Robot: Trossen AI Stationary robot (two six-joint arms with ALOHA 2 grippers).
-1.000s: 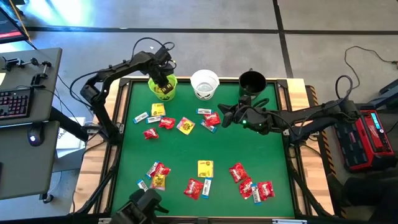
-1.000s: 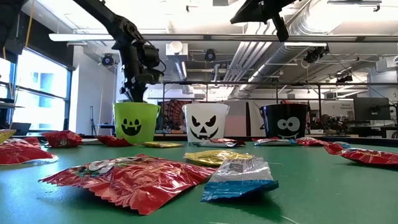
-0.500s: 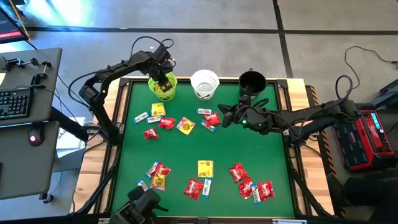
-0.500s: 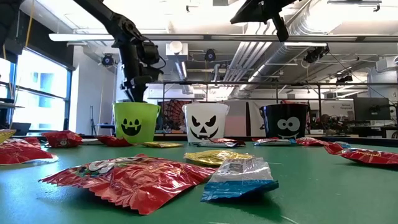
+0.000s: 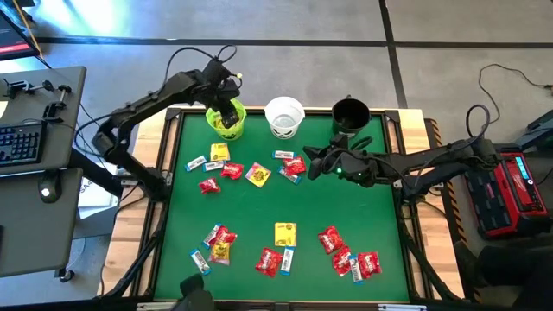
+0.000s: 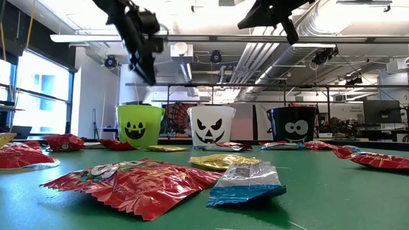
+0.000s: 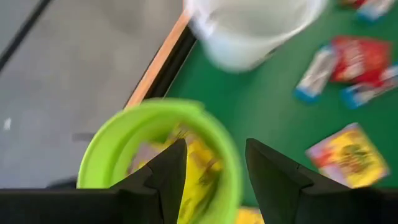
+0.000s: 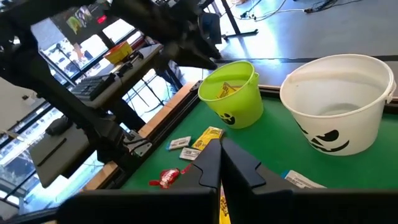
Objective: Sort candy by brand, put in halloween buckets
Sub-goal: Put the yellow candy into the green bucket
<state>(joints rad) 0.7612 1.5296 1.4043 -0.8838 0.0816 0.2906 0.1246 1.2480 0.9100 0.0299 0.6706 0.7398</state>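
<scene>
— Now that the left gripper [image 7: 214,171] has spread its fingers and lifted off the green bucket [image 5: 226,122], is that piece delivered?

— It looks so. A second ago the gripper sat low at the rim with its fingers together; now it hangs above the mouth, apart and empty, and yellow packets [image 7: 198,180] lie inside the bucket. From table level the arm has clearly risen above the pail.

— And the right gripper [image 5: 311,161]?

— Pressed together, holding nothing I can see, hovering over the mat just beside the red packet [image 5: 295,165] and blue bar [image 5: 282,155] in front of the white bucket [image 5: 284,117]. It has not moved in that time.

— What's left?

— Most of it. A yellow packet [image 5: 219,152] sits just below the green bucket, another [image 5: 257,175] mid-mat, another [image 5: 285,234] nearer the front, with red ones scattered along the near edge. The white bucket looks empty; I cannot tell about the black bucket [image 5: 350,113]. I'd judge the left arm is free for the next yellow.
</scene>
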